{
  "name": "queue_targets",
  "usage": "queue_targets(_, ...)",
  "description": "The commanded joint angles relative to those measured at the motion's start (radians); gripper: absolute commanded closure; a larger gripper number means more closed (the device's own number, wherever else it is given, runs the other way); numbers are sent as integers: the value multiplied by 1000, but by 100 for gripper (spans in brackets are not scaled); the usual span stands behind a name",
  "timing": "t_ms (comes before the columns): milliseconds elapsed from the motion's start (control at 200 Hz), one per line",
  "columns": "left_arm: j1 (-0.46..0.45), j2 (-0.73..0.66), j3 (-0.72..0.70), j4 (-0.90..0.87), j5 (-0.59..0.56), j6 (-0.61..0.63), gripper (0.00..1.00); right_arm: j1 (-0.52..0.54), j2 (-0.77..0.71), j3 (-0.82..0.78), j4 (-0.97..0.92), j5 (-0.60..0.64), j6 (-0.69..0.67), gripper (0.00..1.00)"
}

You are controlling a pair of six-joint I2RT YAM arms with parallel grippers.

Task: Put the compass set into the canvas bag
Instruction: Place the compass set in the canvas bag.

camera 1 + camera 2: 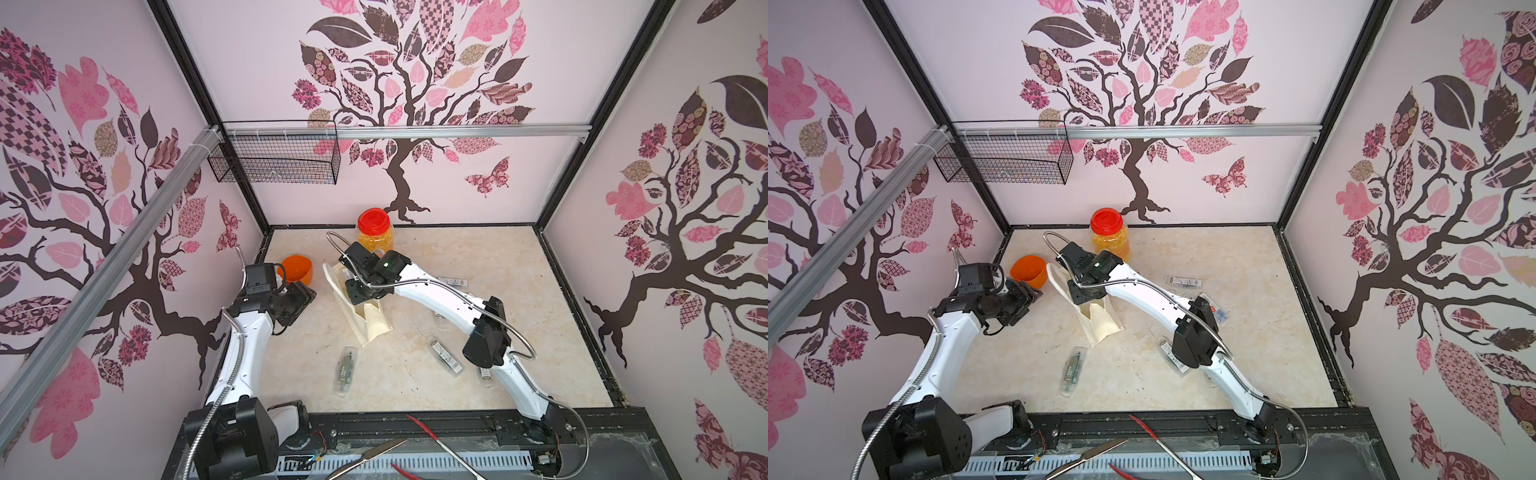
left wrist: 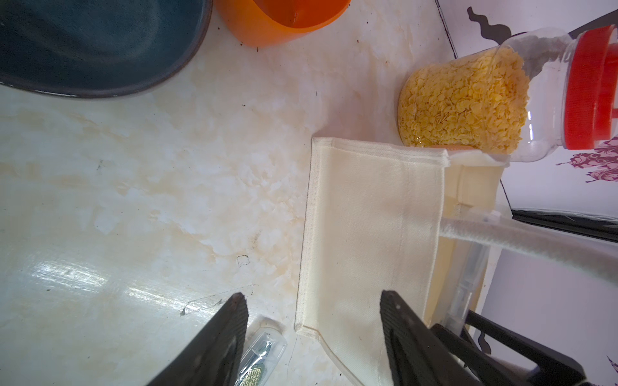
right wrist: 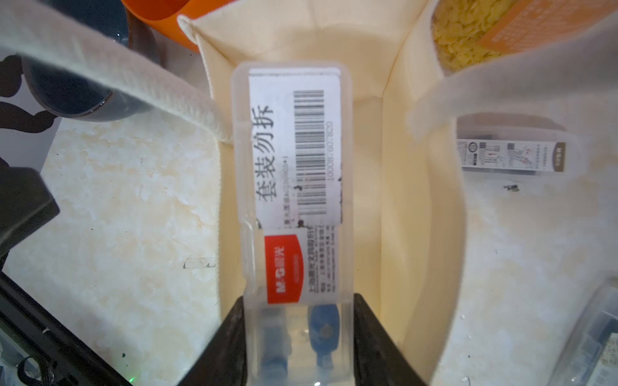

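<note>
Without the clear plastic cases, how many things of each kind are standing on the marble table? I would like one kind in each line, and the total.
canvas bag: 1
jar with red lid: 1
orange cup: 1
dark blue bowl: 1
Total: 4

The clear plastic case (image 3: 294, 187) carries a white sticker (image 3: 287, 83) printed 套装勿拆 beside a barcode (image 3: 309, 150), and a red label (image 3: 284, 267) reading M&G 晨光. The print on a second case (image 3: 511, 157) on the counter is too fine to read.
</note>
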Motion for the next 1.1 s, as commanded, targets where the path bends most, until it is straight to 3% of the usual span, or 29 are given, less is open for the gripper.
queue_targets(0, -1, -11, 12, 4, -8, 12, 33, 5, 3, 44, -14, 65, -20, 56)
queue_targets(175, -1, -18, 16, -2, -6, 18, 33, 4, 68, 124, -25, 67, -19, 57)
queue_targets(480, -1, -24, 13, 0, -7, 17, 33, 4, 157, 113, -30, 78, -27, 56)
queue_targets(895, -2, -22, 10, 2, -4, 17, 33, 5, 165, 90, -49, 79, -34, 55)
queue_targets(1030, -1, -20, 14, 3, -4, 18, 33, 4, 171, 92, -55, 70, -36, 51)
queue_targets(1095, -1, -20, 16, 1, -4, 17, 33, 4, 160, 92, -51, 67, -42, 42)
